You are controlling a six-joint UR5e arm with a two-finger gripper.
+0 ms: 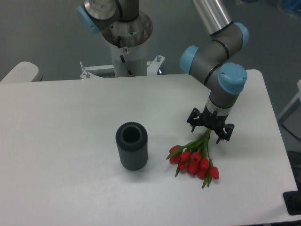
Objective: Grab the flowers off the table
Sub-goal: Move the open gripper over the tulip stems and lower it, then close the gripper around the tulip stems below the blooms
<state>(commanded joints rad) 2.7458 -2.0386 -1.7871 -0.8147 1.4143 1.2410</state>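
The table (70, 108) carries the dark ribbed vase (131, 145) near its middle and, toward the right front, the flowers (195, 160) lying flat — red heads nearest the front edge, stems running back toward the right edge. The arm (216, 70) reaches in from above the far edge, its wrist pointing straight down, so the gripper (210, 126) sits over the upper stems, apparently just above the surface. Its jaws stand spread, with nothing between them yet. The main risk, as I judge it, is the grasp itself: the stems are thin and lie against the tabletop, so fingers closing too high would miss them, and closing off to one side might catch only a few and let the rest slip out. Held far from the heavy heads, the bunch could also droop or swing — whether the band holds cannot be told.
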